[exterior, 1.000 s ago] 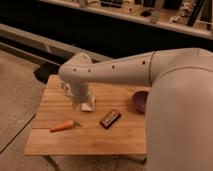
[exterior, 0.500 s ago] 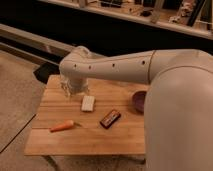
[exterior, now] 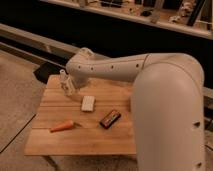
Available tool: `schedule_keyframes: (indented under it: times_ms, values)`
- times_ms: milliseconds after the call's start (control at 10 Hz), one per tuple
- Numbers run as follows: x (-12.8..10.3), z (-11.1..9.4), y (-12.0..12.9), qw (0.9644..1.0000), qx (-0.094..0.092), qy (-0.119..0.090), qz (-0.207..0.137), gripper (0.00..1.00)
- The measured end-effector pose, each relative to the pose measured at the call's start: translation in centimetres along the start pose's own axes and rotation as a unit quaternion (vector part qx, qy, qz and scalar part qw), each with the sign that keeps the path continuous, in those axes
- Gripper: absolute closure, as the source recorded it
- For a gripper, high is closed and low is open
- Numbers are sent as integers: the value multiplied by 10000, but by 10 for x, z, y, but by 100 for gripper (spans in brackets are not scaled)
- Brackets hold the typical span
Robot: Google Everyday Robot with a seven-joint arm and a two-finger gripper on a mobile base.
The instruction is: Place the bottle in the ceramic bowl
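Your arm (exterior: 150,75) now stretches across the far side of the table (exterior: 80,142), and its bulk hides the ceramic bowl, which showed by the right edge a moment ago. The gripper (exterior: 67,85) has moved away from the white block (exterior: 88,103) and swung to the far left corner, jaws spread with nothing visible between them. The dark bar (exterior: 110,119) and carrot (exterior: 62,126) lie untouched nearer you. You cannot make out the bottle here. The grasp looks not yet begun, so locate the bottle first.
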Motion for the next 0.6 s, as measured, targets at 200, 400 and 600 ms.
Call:
schedule_keyframes:
  times_ms: [200,400,600]
  values:
    - [-25,18,-3,9996,-41,-178,-195,35]
    - [-41,30,9,9981,-144,-211,-566,35]
    - [-50,40,21,9923,-299,-109,-1193,35]
